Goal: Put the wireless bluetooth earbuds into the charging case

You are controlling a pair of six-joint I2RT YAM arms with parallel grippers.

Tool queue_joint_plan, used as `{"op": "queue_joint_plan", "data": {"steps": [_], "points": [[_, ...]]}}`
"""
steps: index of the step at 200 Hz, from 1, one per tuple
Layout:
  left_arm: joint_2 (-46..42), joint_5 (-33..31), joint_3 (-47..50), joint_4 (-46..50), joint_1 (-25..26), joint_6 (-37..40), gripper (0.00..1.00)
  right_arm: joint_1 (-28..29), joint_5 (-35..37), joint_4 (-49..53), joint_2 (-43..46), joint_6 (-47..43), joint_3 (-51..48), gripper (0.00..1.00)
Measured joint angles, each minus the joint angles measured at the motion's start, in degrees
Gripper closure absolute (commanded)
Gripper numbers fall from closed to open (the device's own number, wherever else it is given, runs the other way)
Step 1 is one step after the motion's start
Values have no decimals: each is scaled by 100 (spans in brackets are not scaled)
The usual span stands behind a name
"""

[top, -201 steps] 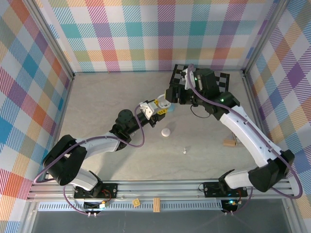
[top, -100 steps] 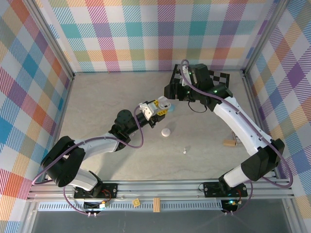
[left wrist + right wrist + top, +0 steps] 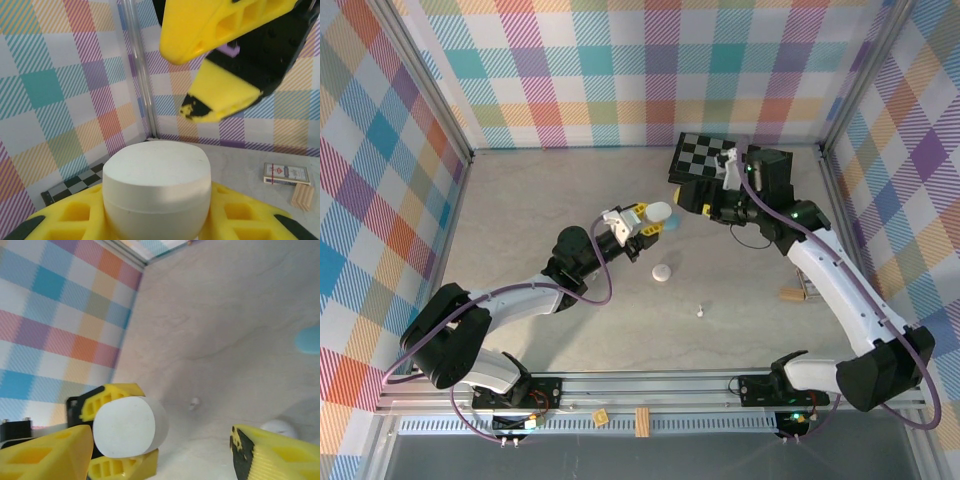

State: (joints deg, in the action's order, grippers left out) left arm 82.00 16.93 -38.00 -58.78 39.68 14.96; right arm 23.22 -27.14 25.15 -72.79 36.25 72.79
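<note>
A black-and-white checkerboard (image 3: 700, 155) lies at the table's (image 3: 520, 250) far edge; near the right edge, a wooden block (image 3: 790, 294) sits beside perhaps a card pack (image 3: 286, 174).

A closed white charging case (image 3: 156, 185) is sitting upright, clamped in the left gripper (image 3: 653, 216), while a second white case (image 3: 662, 273) and a tiny white earbud (image 3: 700, 311) are lying apart below it.

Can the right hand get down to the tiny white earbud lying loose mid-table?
Likely yes. The right hand is open and empty, the earbud lies alone on bare table, apart from the round white case, and the left hand, gripping a second case, sits away from that path.
</note>
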Motion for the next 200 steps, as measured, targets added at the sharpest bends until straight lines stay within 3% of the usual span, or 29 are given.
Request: {"op": "queue_joint_plan", "data": {"steps": [76, 137, 200], "points": [[0, 120, -22, -380, 0, -492, 67, -66, -1915, -2376, -216, 1985, -1143, 31], [4, 221, -46, -422, 0, -645, 67, -66, -2437, -4013, -595, 3237, -1458, 57], [4, 188, -55, -487, 0, -656, 63, -79, -2544, -4422, -629, 3630, -1502, 81]]}}
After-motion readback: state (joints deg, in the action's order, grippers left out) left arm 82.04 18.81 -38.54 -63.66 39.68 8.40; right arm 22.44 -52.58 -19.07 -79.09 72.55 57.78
